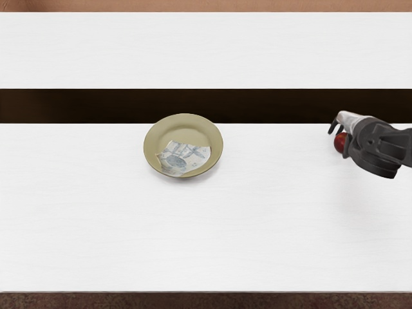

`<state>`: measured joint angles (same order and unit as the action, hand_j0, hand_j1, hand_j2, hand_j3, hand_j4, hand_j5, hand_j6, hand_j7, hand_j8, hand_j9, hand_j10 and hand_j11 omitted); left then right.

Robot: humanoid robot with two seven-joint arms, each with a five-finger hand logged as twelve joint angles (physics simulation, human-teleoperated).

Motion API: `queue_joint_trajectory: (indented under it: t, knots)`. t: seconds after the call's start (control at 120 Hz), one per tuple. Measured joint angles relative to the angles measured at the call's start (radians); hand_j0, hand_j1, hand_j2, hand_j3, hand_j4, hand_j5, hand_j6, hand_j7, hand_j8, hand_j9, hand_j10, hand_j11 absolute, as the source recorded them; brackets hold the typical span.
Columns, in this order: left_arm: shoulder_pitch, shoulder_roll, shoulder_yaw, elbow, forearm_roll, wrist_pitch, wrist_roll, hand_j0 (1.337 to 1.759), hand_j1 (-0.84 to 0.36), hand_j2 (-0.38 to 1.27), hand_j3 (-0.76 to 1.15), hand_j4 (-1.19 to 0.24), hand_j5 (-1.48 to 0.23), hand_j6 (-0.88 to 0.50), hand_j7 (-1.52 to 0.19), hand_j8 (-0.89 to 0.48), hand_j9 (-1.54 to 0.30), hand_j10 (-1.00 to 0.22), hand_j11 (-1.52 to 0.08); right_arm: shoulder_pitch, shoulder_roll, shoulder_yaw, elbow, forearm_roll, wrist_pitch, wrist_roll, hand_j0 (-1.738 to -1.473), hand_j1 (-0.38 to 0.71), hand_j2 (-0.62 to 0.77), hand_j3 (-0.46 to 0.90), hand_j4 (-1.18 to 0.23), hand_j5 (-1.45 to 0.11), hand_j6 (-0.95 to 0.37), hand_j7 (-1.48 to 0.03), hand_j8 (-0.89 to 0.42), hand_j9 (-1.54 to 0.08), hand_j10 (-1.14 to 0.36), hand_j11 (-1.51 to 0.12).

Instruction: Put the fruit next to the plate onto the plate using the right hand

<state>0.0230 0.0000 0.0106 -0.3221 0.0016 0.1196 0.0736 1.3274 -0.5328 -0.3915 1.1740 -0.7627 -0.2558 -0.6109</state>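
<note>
White tabletop [270,219] fills the view. At its right edge the right hand [365,145] presses against a red fruit [338,143] (mostly hidden, so I cannot tell whether it grips). The grasp seems to be the step in hand. Next comes securing the fruit, lifting it and carrying it left to the plate [183,127], well apart.

You've got an olive plate [187,125] with a blue-on-white patterned patch, plain white table [206,244], red fruit [338,143] far right, dark grey right hand [372,145], partly pale grey.

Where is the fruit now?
Head view: the red fruit is at the far right, partly hidden by the right hand, well right of the plate.
</note>
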Motion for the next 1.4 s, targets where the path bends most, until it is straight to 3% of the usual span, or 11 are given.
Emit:
queue_joint_trajectory:
  t: [0.133,0.358,0.592,0.917,1.4]
  knots:
    - [0.0,0.0,0.0,0.0,0.0,0.0,0.0,1.658,0.35,0.0,0.0,0.0,0.0,0.0,0.0,0.0,0.0,0.0,0.0,-0.002,0.0,0.001,0.0,0.004,0.001,0.0,-1.658,0.23,-0.08,0.0,-0.5,-0.63,-0.48,-0.64,-0.42,-0.64,-0.49,-0.64]
    - [0.0,0.0,0.0,0.0,0.0,0.0,0.0,1.658,0.35,0.0,0.0,0.0,0.0,0.0,0.0,0.0,0.0,0.0,0.0,-0.002,0.001,0.001,-0.001,0.005,0.005,-0.001,-1.654,0.27,0.05,0.0,-0.6,-0.75,-0.46,-0.76,-0.38,-0.76,-0.57,-0.76]
    - [0.0,0.0,0.0,0.0,0.0,0.0,0.0,1.658,0.35,0.0,0.0,0.0,0.0,0.0,0.0,0.0,0.0,0.0,0.0,-0.004,0.001,0.01,-0.008,0.008,0.01,-0.001,-1.652,0.25,0.2,0.0,-0.67,-0.86,-0.53,-0.87,-0.45,-0.87,-0.63,-0.88]
    - [0.0,0.0,0.0,0.0,0.0,0.0,0.0,1.658,0.35,0.0,0.0,0.0,0.0,0.0,0.0,0.0,0.0,0.0,0.0,0.005,0.009,0.031,-0.014,0.028,0.023,0.0,-1.651,0.29,0.23,0.0,-0.7,-0.96,-0.47,-0.93,-0.37,-0.96,-0.56,-0.97]
    - [0.0,0.0,0.0,0.0,0.0,0.0,0.0,1.658,0.35,0.0,0.0,0.0,0.0,0.0,0.0,0.0,0.0,0.0,0.0,0.098,0.123,0.123,-0.008,0.033,0.096,0.0,-1.653,0.27,0.21,0.0,-0.69,-1.01,-0.47,-0.95,-0.36,-1.0,-0.56,-1.01]
